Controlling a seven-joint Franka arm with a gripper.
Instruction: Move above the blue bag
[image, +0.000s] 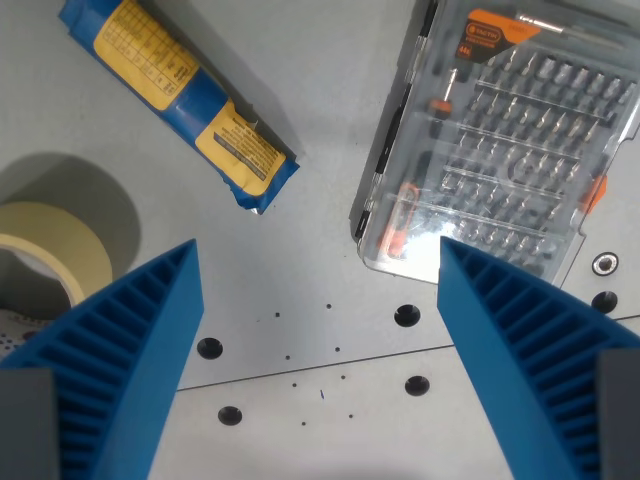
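Gripper (318, 330) hangs over bare grey table (320, 200), jaws wide apart, nothing between them. Blue bag (180, 98) lies in the wrist view's upper left, slanted, one end cut off by the frame edge, yellow labels facing up. It sits well off the gripper's centreline, so the task is judged not yet met.

Risks from here:
- Tape roll (55, 250) sits just by the finger (130, 360) on the wrist view's left. A low sideways move toward the bag could clip it; keeping height avoids that.
- Clear bit case (500, 150) on the wrist view's right is large and shiny; glare on its lid could confuse a visual target.
- Stopping short would leave only the bag's near end under the fingers, not its middle.

Count: one blue bag, one tape roll, one bit case, two blue ribbed fingers. Several dark holes (407, 316) in the table; some likely hidden.
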